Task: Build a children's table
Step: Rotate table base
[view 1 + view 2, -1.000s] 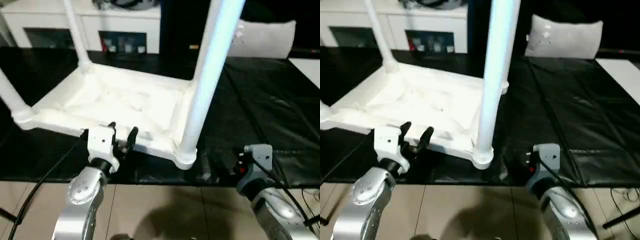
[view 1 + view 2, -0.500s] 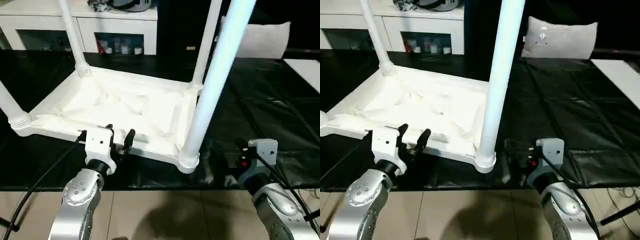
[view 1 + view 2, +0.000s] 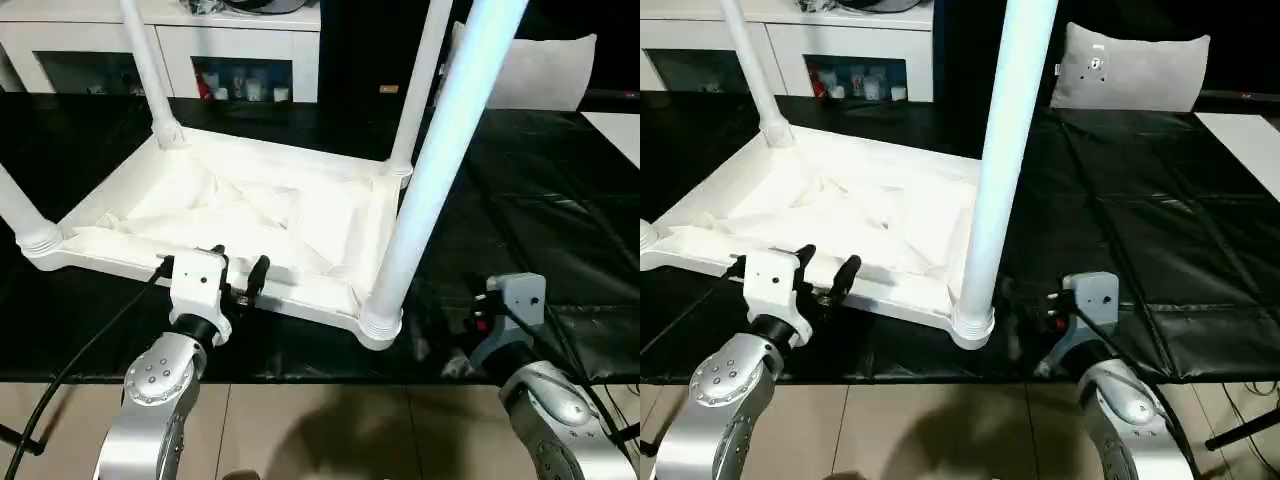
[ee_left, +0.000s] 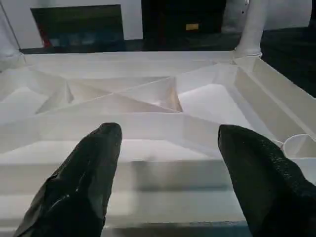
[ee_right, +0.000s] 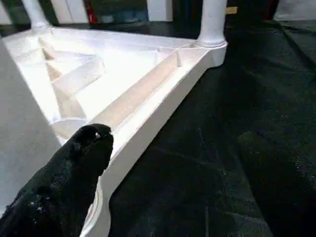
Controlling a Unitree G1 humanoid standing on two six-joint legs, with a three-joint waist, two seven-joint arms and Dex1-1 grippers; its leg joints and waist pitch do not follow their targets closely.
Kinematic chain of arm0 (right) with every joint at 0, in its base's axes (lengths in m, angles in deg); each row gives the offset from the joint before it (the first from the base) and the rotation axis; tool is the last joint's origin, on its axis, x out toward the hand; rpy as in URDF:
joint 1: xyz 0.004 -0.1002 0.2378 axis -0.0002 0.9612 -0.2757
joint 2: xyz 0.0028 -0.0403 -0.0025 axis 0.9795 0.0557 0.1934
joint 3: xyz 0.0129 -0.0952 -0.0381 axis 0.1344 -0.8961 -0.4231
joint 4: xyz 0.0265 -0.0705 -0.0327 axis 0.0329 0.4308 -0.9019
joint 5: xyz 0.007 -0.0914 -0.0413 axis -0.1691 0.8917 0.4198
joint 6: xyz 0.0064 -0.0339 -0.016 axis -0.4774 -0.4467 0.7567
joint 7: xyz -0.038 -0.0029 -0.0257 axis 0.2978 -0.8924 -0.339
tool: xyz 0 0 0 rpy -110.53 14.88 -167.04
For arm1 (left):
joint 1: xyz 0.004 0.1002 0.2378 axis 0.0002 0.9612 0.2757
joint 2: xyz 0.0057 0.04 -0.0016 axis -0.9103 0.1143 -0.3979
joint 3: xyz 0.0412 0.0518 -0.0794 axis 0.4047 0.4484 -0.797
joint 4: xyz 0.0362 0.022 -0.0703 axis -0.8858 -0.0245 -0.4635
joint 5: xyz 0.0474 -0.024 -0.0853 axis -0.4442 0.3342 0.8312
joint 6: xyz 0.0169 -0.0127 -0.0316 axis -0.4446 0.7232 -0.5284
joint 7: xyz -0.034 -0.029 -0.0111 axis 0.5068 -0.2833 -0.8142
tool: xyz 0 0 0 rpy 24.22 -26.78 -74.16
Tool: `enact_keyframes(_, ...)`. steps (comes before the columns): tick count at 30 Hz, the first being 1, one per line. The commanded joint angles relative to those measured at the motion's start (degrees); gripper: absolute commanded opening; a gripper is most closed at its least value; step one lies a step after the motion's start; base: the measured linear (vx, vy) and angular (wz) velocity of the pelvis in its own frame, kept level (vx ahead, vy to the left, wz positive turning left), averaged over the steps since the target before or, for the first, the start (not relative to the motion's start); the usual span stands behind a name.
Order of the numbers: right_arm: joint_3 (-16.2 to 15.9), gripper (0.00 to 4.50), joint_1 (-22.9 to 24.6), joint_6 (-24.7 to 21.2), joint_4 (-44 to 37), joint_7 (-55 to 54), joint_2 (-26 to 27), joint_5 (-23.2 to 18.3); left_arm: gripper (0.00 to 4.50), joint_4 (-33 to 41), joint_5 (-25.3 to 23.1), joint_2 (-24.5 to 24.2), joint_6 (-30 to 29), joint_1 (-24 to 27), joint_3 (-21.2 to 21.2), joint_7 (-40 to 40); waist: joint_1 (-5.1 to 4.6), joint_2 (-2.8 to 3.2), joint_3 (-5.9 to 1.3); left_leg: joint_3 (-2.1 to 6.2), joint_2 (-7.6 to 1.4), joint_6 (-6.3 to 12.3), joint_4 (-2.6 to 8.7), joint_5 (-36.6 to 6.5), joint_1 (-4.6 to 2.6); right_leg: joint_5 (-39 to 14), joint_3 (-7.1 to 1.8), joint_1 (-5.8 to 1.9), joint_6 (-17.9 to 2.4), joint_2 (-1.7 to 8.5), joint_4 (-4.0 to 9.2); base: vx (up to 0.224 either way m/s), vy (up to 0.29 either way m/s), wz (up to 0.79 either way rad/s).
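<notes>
The children's table lies upside down on the black mat, ribbed underside up. Four white legs stand in its corner sockets: near right, near left, far left, far right. My left gripper is open just in front of the table's near rim, one black finger on each side of the rim's middle stretch, nothing held. My right gripper sits low over the mat beside the near right corner socket, just right of that leg.
A long white cabinet with glass-fronted openings runs along the back. A white cushion rests at the back right. The black mat ends at a front edge, with tiled floor below. A black cable trails from my left arm.
The head view has tilted and shifted a little. Both grippers keep their places by the table's near rim and near right corner.
</notes>
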State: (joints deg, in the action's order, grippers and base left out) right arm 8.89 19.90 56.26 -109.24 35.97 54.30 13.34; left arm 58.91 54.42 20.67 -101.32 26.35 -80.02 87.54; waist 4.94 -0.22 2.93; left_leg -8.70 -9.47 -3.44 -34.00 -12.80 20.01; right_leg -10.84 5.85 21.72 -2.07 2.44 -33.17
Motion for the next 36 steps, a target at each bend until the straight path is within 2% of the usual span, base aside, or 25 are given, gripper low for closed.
enact_keyframes(1, 0.87, 4.50, -0.74, -1.37, 0.56, -0.79, -0.22, 0.41, 3.46, 0.17, 0.20, -0.22, -0.81, -0.52, 0.22, -0.02, 0.39, -0.59, -1.28, 3.87, -2.72, 6.07, 5.49, -9.43, 3.39, -17.33, -1.85, -4.70, -4.14, 7.70, 3.52, 0.000, 0.000, 0.00)
enact_keyframes(2, 2.23, 4.50, -0.96, -1.43, 0.82, -1.68, 0.47, -0.31, 3.46, 0.27, 0.33, -0.28, -1.10, -0.69, 0.19, 0.11, 0.26, 0.68, -1.72, 4.67, -2.08, 8.62, 4.83, -9.57, 2.89, -18.45, -0.26, -4.38, -4.06, 7.60, 4.57, -0.013, -0.006, 0.35)
enact_keyframes(3, 2.23, 4.50, -0.96, -1.43, 0.82, -1.68, 0.47, -0.31, 3.46, 0.27, 0.33, -0.28, -1.10, -0.69, 0.19, 0.11, -0.83, 0.50, -1.93, 2.66, -3.57, 6.57, 3.27, -8.77, -0.61, -18.55, -2.86, -2.14, -4.57, 7.83, 5.80, -0.003, -0.001, 0.35)
enact_keyframes(4, 2.28, 4.50, -0.96, -0.99, 1.07, -1.79, 0.09, 0.31, 3.46, 0.26, 0.38, -0.42, -1.28, -0.88, 0.32, 0.36, -0.89, 0.51, -1.33, 2.53, -3.69, 5.84, 4.10, -8.26, 0.75, -18.17, -2.86, -2.90, -5.13, 7.41, 5.39, -0.003, -0.001, 0.35)
enact_keyframes(5, 2.18, 4.50, -0.90, -0.89, 1.13, -1.77, -0.06, 0.42, 3.46, 0.22, 0.40, -0.49, -1.30, -0.97, 0.36, 0.47, -0.77, 0.59, -1.16, 2.49, -4.32, 4.30, 4.73, -11.55, 0.60, -20.98, -2.49, -2.73, -4.01, 6.71, 5.44, 0.000, 0.000, 0.00)
enact_keyframes(6, 2.07, 4.50, -0.84, -0.79, 1.17, -1.78, -0.15, 0.44, 3.46, 0.18, 0.43, -0.53, -1.32, -1.03, 0.37, 0.54, -0.62, 0.50, -1.32, 2.53, -4.30, 3.43, 4.65, -12.96, 0.24, -21.57, -2.76, -2.63, -3.37, 6.98, 5.41, 0.000, 0.000, 0.00)
enact_keyframes(9, 1.83, 4.50, -0.73, -0.68, 1.15, -1.96, -0.15, 0.36, 3.46, 0.08, 0.46, -0.63, -1.36, -1.09, 0.38, 0.61, -0.53, 0.71, -1.38, 2.55, -4.33, 2.75, 5.02, -12.70, 0.65, -19.40, -3.09, -2.81, -3.22, 6.94, 5.01, 0.000, 0.000, 0.00)
enact_keyframes(12, 1.58, 4.50, -0.76, -0.74, 1.06, -2.02, -0.15, 0.51, 3.46, 0.03, 0.58, -0.67, -1.41, -1.12, 0.44, 0.71, -0.52, 0.66, -1.40, 2.33, -4.22, 2.80, 4.98, -12.49, 0.59, -18.67, -3.37, -2.71, -3.58, 7.08, 4.95, 0.000, 0.000, 0.00)
enact_keyframes(17, 1.20, 4.50, -0.71, -0.76, 1.00, -1.74, -0.33, 0.59, 3.46, -0.03, 0.75, -0.70, -1.62, -1.11, 0.44, 0.74, -0.44, 0.51, -1.33, 2.10, -4.03, 3.03, 4.97, -12.38, 0.45, -20.86, -3.46, -2.59, -2.96, 7.13, 5.27, 0.000, 0.000, 0.00)
enact_keyframes(23, 0.84, 4.50, -0.97, -0.49, 1.10, -1.14, -0.92, 0.86, 3.46, -0.19, 0.80, -0.62, -1.64, -1.14, 0.57, 0.73, -0.48, 0.55, -1.38, 2.10, -4.18, 3.18, 5.02, -11.83, 0.46, -19.07, -3.49, -2.57, -3.38, 7.01, 5.05, 0.000, 0.000, 0.00)
enact_keyframes(25, 0.76, 4.50, -0.98, -0.62, 1.12, -1.08, -0.98, 0.90, 3.46, -0.25, 0.83, -0.60, -1.63, -1.16, 0.57, 0.74, -0.47, 0.53, -1.30, 2.04, -4.15, 3.03, 5.11, -13.31, 0.25, -20.79, -3.47, -2.61, -3.20, 7.04, 5.13, 0.000, 0.000, 0.00)
enact_keyframes(26, 0.65, 4.50, -0.95, -1.02, 1.09, -1.13, -1.08, 0.97, 3.46, -0.28, 0.85, -0.58, -1.64, -1.16, 0.57, 0.76, -0.53, 0.54, -1.08, 2.03, -4.02, 2.42, 5.32, -17.47, -0.31, -25.94, -3.31, -2.66, -2.39, 7.08, 5.49, 0.000, 0.000, 0.00)
enact_keyframes(27, 0.59, 4.50, -0.95, -1.05, 1.16, -0.90, -1.05, 0.71, 3.46, -0.29, 0.87, -0.56, -1.62, -1.15, 0.59, 0.78, -1.02, 1.48, -1.39, -0.23, -4.47, -0.67, 4.12, -22.54, -4.95, -33.17, -4.66, 0.34, 0.03, 4.44, 7.85, 0.000, 0.000, 0.00)
enact_keyframes(28, 0.51, 4.50, -1.01, -1.35, 1.19, -0.92, -1.10, 0.71, 3.46, -0.35, 0.90, -0.53, -1.63, -1.20, 0.58, 0.82, -1.70, 0.60, 0.08, -0.69, -3.59, -1.85, 3.13, -28.27, -7.14, -37.31, -3.16, 2.32, 1.50, 2.81, 8.52, 0.000, 0.000, 0.00)
enact_keyframes(29, 0.36, 4.50, -1.09, -1.16, 1.23, -0.86, -1.09, 0.78, 3.46, -0.39, 0.92, -0.52, -1.64, -1.18, 0.56, 0.87, -1.61, 0.82, 0.45, -0.42, -4.39, -2.16, 4.18, -33.01, -9.01, -37.11, -2.15, 2.51, 2.31, 1.32, 8.01, -0.024, -0.003, -0.49)
enact_keyframes(30, 0.29, 4.50, -1.16, -1.14, 1.28, -0.88, -1.15, 0.90, 3.46, -0.43, 0.90, -0.50, -1.64, -1.21, 0.57, 0.86, -2.01, 0.23, 0.68, 1.31, -6.29, -0.60, 6.43, -38.91, -8.07, -32.69, -0.66, 0.82, 2.15, 2.11, 5.41, 0.028, 0.020, -0.63)
enact_keyframes(31, 0.07, 4.50, -1.23, -0.66, 1.37, -0.70, -1.29, 1.10, 3.46, -0.45, 0.93, -0.49, -1.63, -1.14, 0.54, 0.88, -2.06, 0.91, 0.82, 1.45, -7.21, -0.35, 7.56, -41.30, -7.34, -30.91, -0.93, 0.04, 1.57, 2.60, 4.41, 0.028, 0.020, -0.63)
enact_keyframes(32, -0.10, 4.50, -1.24, -0.31, 1.37, -0.51, -1.37, 1.16, 3.46, -0.45, 0.93, -0.50, -1.61, -1.04, 0.50, 0.90, -2.22, 0.65, 0.23, 1.68, -5.63, 1.15, 7.76, -40.89, -3.85, -30.98, -2.16, -3.22, 1.39, 5.23, 4.17, 0.050, 0.008, -0.39)
enact_keyframes(33, -0.19, 4.50, -1.24, -0.13, 1.36, -0.40, -1.42, 1.17, 3.46, -0.44, 0.93, -0.51, -1.60, -0.99, 0.49, 0.91, -2.19, -0.41, -0.13, 0.11, -2.32, 1.96, 4.80, -30.73, -3.05, -43.52, -3.62, -3.39, 2.97, 7.24, 7.45, 0.062, -0.021, -0.16)
enact_keyframes(34, -0.32, 4.50, -1.37, 0.09, 1.44, -0.26, -1.54, 1.17, 3.46, -0.44, 0.96, -0.52, -1.60, -0.86, 0.42, 0.94, -1.96, -0.91, -0.29, -0.13, -1.32, 2.84, 3.61, -23.17, -1.68, -47.89, -4.51, -4.64, 3.73, 8.25, 8.06, 0.062, -0.021, -0.16)
enact_keyframes(35, -0.28, 4.50, -1.44, -0.04, 1.49, -0.33, -1.54, 1.17, 3.46, -0.43, 0.98, -0.53, -1.60, -0.83, 0.39, 0.95, -1.45, -1.43, -0.65, 0.42, -0.49, 4.99, 2.47, -12.59, 0.74, -49.73, -5.73, -6.52, 4.12, 9.02, 7.90, 0.080, -0.022, -0.14)
enact_keyframes(36, -0.20, 4.50, -1.53, -0.17, 1.56, -0.37, -1.57, 1.15, 3.46, -0.40, 0.98, -0.52, -1.65, -0.83, 0.38, 0.93, -1.20, -1.28, -0.85, 0.63, -0.48, 5.67, 2.73, -9.94, 0.94, -47.92, -5.70, -6.62, 3.52, 8.61, 7.76, 0.092, -0.010, -0.08)
